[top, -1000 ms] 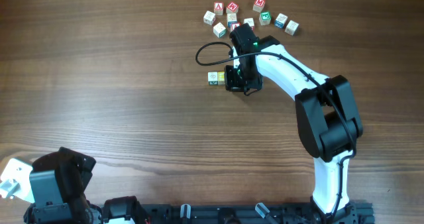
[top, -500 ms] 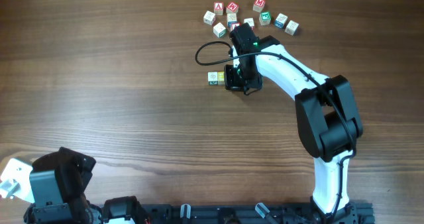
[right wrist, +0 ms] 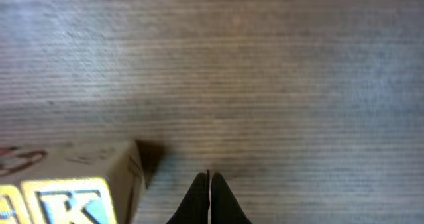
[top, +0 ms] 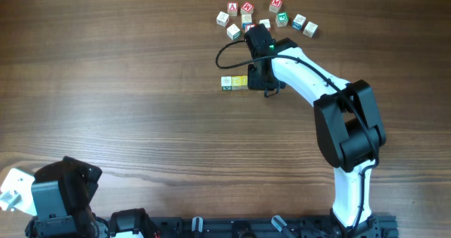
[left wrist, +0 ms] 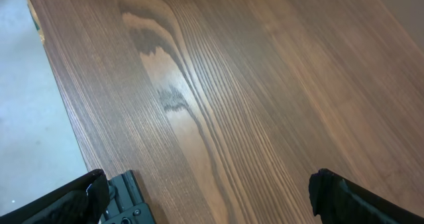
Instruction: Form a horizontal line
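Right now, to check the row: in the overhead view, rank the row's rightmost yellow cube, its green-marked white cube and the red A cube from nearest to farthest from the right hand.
1. Rightmost yellow cube, just left of the right hand.
2. Green-marked white cube, at the left end.
3. Red A cube, far off toward the top.

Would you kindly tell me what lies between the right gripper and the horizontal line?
Only bare table separates the right gripper from the horizontal line; the right wrist view shows it.

Red A on a cube (top: pixel 232 8), red M on a second cube (top: pixel 275 3), K on a yellow cube (right wrist: pixel 66 187)
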Robot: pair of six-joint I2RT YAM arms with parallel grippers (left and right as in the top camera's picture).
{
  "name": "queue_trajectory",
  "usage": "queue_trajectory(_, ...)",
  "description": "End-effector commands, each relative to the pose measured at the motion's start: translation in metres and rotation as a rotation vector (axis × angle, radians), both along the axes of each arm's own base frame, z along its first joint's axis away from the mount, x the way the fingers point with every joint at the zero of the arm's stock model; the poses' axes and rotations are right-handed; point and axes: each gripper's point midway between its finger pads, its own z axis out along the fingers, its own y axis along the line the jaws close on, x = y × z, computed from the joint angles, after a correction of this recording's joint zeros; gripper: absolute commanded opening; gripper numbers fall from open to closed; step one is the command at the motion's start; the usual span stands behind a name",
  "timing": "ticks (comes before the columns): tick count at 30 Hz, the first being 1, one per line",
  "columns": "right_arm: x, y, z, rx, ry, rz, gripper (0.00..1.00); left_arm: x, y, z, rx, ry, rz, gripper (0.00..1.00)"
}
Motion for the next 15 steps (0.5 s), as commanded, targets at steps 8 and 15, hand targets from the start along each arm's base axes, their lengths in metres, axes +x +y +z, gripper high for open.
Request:
queue_trajectory(8, -0.001, 0.020, -0.001, 0.095, 0.014, 0.062, 0.04, -0.002, 0.001, 0.000, -0.001, -0.012, 0.021, 1.00)
queue_trajectory(15, -0.005, 0.030, 0.000, 0.148, 0.034, 0.100, 0.04, -0.002, 0.001, 0.000, -0.001, -0.012, 0.021, 1.00)
